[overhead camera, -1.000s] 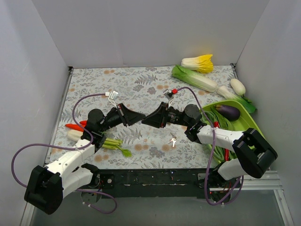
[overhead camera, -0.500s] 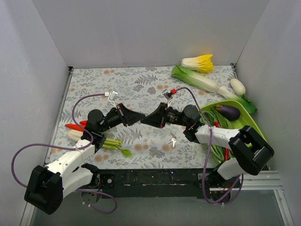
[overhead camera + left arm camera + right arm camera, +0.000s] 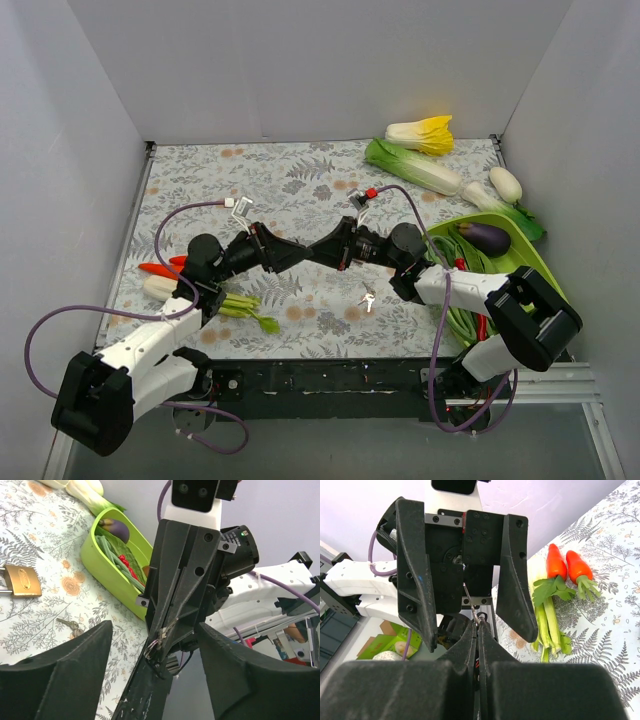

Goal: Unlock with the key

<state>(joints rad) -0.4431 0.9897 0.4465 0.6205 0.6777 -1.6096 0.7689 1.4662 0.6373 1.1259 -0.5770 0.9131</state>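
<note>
1. The key (image 3: 368,297) lies flat on the table (image 3: 250,180), near the green tray (image 3: 110,580). No gripper touches it.
2. The right gripper (image 3: 479,630) is pinched tight on a thin metal bit (image 3: 470,602). I cannot tell what that bit is.
3. The left gripper (image 3: 300,250) is spread wide. The right tip sits between its fingers.
4. A padlock (image 3: 22,580) lies on the table, apart from the key.
5. A second ago the two tips were already together. They still meet. The key has not moved.
6. I count two arms, one padlock, one tray and two carrots (image 3: 557,562).
</note>
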